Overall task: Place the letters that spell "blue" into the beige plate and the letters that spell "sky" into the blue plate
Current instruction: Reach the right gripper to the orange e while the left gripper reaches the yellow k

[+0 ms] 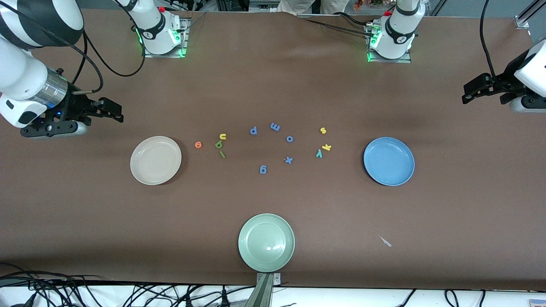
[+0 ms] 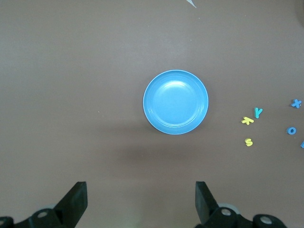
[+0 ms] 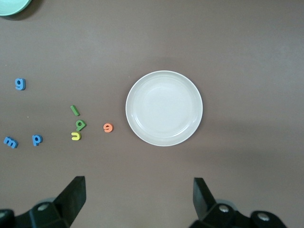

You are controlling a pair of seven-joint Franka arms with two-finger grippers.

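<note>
The beige plate lies bare toward the right arm's end. Beside it are the orange e, yellow u, green b and green l. The blue plate lies bare toward the left arm's end, with the yellow s, yellow k and teal y beside it. My right gripper hangs open over bare table at its end. My left gripper hangs open over its end.
Blue letters p, m, o, x and g lie mid-table between the two groups. A pale green plate sits nearest the front camera. A small white scrap lies nearer the camera than the blue plate.
</note>
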